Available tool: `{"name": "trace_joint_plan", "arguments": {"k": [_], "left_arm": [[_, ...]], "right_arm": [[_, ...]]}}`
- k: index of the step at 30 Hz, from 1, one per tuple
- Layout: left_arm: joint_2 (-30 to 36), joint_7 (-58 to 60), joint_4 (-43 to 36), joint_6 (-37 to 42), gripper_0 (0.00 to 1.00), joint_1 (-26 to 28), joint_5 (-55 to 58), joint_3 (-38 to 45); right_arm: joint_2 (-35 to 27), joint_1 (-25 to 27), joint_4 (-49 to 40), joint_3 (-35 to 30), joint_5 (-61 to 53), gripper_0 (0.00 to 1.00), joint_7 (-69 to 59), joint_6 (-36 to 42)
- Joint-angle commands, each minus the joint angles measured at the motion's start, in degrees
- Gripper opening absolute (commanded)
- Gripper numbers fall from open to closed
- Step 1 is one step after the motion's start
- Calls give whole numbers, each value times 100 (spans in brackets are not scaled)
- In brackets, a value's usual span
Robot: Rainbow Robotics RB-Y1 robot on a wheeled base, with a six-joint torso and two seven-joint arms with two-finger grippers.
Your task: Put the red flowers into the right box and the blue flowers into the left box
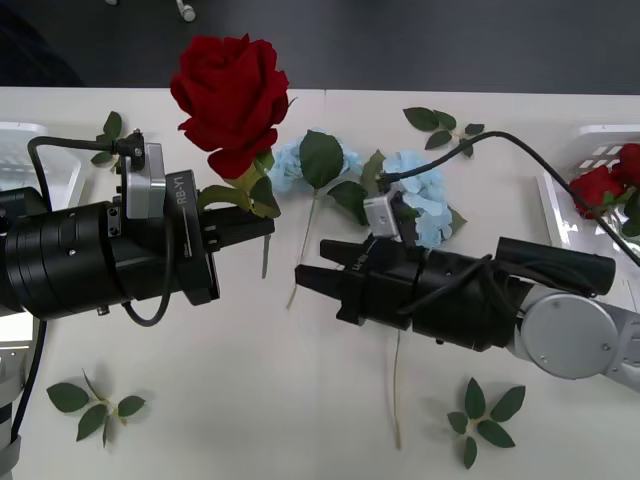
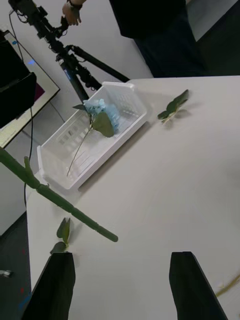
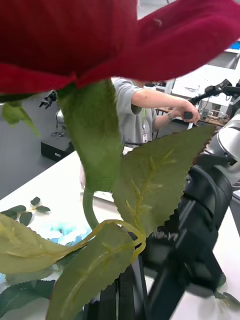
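A red rose [image 1: 232, 90] is pinched by its stem in the left gripper [image 1: 258, 228] at nine o'clock, above the desk [image 1: 300, 400]. It should be handed steadily to the right gripper [image 1: 312, 280], jaws spread, for the right box [image 1: 600, 140] at three o'clock.

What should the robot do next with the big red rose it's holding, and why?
Probably pass it across: the left gripper holds the red rose by its stem, the right gripper waits open just beside it, and the right box, already holding red roses, sits on the right arm's side.
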Motion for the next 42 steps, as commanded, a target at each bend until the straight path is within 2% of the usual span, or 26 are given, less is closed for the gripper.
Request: {"name": "trace_joint_plan", "arguments": {"k": [1,13,33,42], "left_arm": [[14,-162,-211,13,0,-12,60,-24],[14,-162,-211,13,0,-12,60,-24],[14,-162,-211,13,0,-12,60,-24],[14,-162,-211,13,0,-12,60,-24]], "right_arm": [[282,-243,44,54,-9,55,207,-134],[669,-507,158,318,-9,55,207,-231],[1091,-560,334,353,105,55,286,-565],[1196,-709,589,335,263,54,1006,-574]]}}
